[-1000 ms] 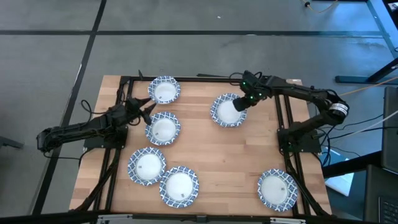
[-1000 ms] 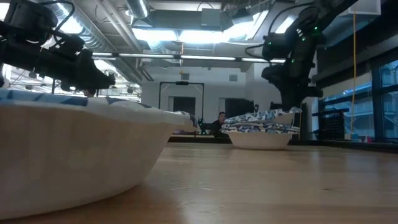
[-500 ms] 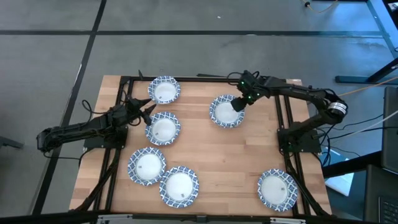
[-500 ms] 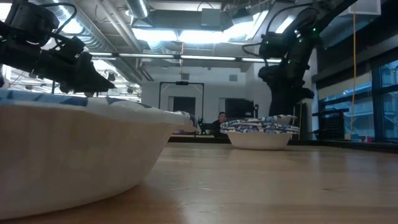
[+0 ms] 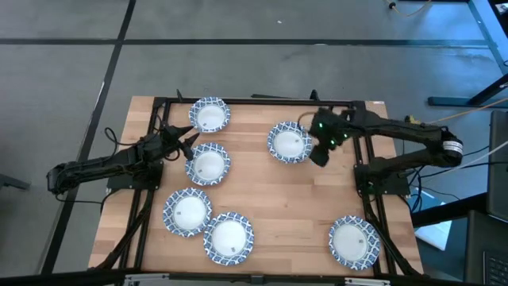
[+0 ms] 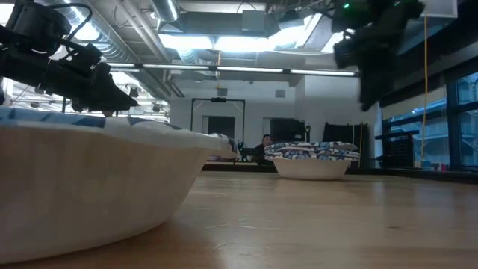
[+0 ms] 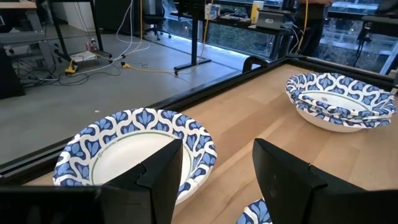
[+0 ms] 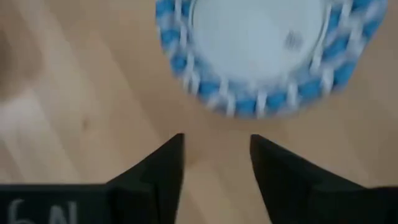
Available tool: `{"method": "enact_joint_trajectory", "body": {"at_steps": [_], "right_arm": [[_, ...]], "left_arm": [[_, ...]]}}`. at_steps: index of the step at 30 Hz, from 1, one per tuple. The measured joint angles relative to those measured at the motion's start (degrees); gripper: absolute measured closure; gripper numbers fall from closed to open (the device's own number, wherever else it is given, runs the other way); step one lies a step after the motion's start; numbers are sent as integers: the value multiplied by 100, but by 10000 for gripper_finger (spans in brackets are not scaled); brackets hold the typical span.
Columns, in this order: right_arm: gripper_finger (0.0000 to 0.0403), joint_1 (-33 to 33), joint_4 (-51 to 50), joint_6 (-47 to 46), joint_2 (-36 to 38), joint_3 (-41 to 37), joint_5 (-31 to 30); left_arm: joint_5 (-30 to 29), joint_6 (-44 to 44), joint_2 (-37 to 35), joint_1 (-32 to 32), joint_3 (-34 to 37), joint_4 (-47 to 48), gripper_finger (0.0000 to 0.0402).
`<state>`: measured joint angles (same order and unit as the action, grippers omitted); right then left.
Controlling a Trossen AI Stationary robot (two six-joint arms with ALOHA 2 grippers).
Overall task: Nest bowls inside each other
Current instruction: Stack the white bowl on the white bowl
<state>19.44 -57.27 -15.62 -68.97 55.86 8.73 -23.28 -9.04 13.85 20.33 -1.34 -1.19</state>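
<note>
Several blue-and-white bowls sit on the wooden table. A nested stack of bowls (image 5: 289, 142) (image 6: 312, 158) rests on its base at the far middle. My right gripper (image 5: 320, 153) (image 8: 214, 162) hovers open, to the right of that stack and above bare wood. My left gripper (image 5: 189, 143) (image 7: 214, 177) stands open and empty at the far left, between a single bowl (image 5: 209, 115) (image 7: 134, 146) and another bowl (image 5: 208, 164).
More single bowls lie at the near left (image 5: 187, 212), near middle (image 5: 228, 239) and near right (image 5: 354, 241). Black frame rails (image 5: 363, 151) run along the table's sides. Bare wood (image 5: 286, 199) lies in the middle.
My right gripper has let go of the top bowl's right rim. That bowl, tilted a second ago, now lies level in the stack. The gripper has risen and drawn away toward the table's right edge. My left arm has kept still.
</note>
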Motion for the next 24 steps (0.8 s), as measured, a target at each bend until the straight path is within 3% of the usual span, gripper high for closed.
{"method": "enact_joint_trajectory", "body": {"at_steps": [6, 10, 14, 24], "right_arm": [[222, -1272, -775, -1007, 127, 0, 193], [222, -2153, -935, -864, 106, 0, 159], [222, -2892, -1385, -846, 33, 0, -282], [222, -4138, -1447, -1069, -505, 0, -457]], "left_arm": [[-1, 1, 1, 1, 0, 0, 211], [-1, 1, 1, 3, 0, 0, 211], [-1, 2, 1, 3, 0, 0, 211], [-1, 2, 0, 1, 0, 0, 211]]}}
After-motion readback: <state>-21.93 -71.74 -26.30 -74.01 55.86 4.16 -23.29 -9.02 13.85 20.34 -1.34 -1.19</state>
